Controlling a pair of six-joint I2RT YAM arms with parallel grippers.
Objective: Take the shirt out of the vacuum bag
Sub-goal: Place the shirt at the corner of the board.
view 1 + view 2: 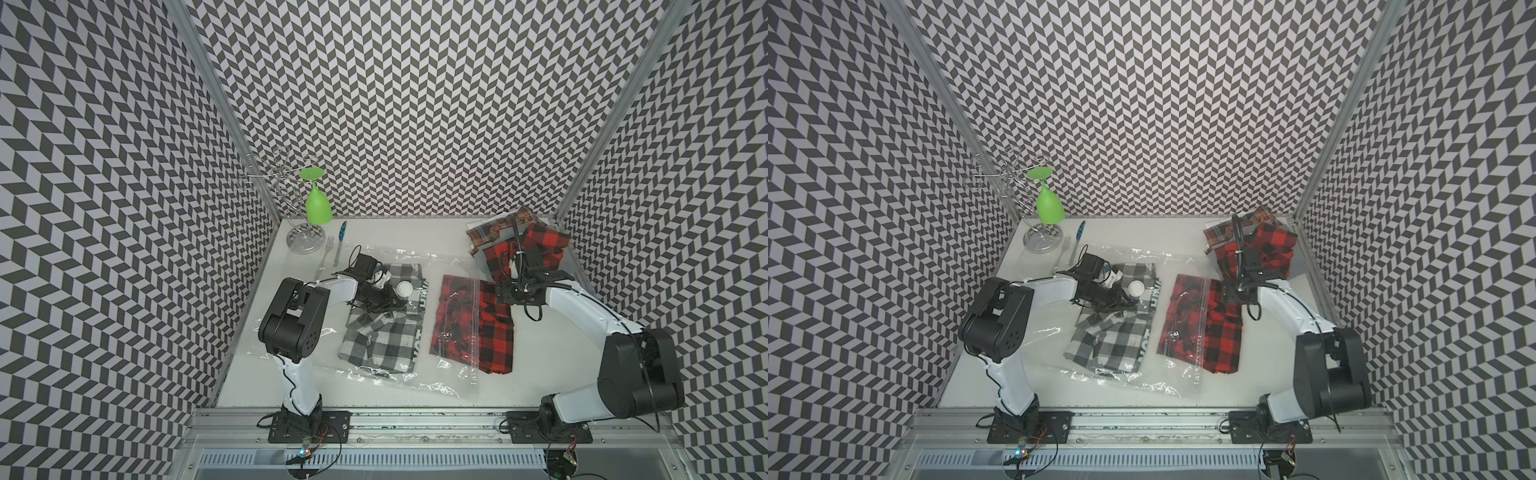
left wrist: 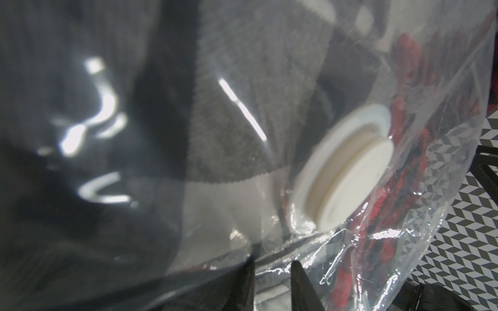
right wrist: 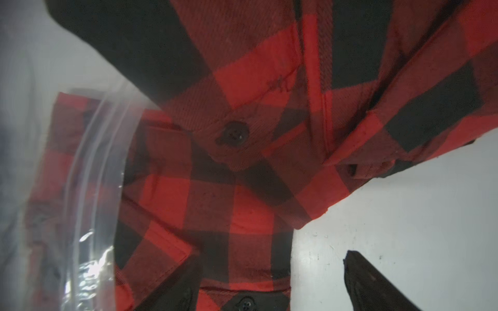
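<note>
The red-and-black plaid shirt [image 1: 496,332] lies half out of the vacuum bag [image 1: 415,380], which is spread flat on the tabletop [image 1: 374,237]. The bag's open edge crosses the shirt, and a grey plaid shirt [image 1: 386,345] sits deeper inside. The step in hand looks like the grasp before the pull.

The left end effector [image 2: 273,272] is closed narrowly on a fold of the bag beside the white valve cap [image 2: 347,172], probably as an anchor. The right end effector [image 3: 272,280] hangs over the exposed cloth with its jaws spread wide, gripping nothing. Next it needs to close on fabric only, clear of the zip strip [image 3: 89,175], and draw it away from the bag mouth.

Both top views give the layout but hide the fingertips. Only the wrist views show the pinch and the open jaws.
</note>
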